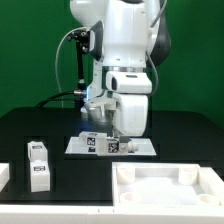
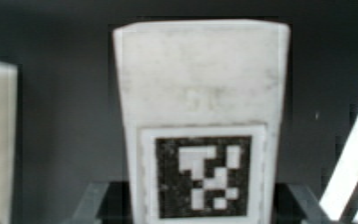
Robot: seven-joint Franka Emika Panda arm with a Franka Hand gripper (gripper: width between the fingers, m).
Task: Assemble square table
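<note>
One tagged table leg (image 2: 197, 95) sits clamped in the partly closed gripper (image 1: 112, 128), seemingly for carrying to the tabletop (image 1: 165, 186).

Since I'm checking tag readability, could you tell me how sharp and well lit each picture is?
Wrist view: the leg fills the middle of the frame, soft-focused, its tag blurred at the edges yet contrasty. Exterior view: evenly lit but coarse; the square top nearly washes out, tags on the marker board too small to read.
</note>
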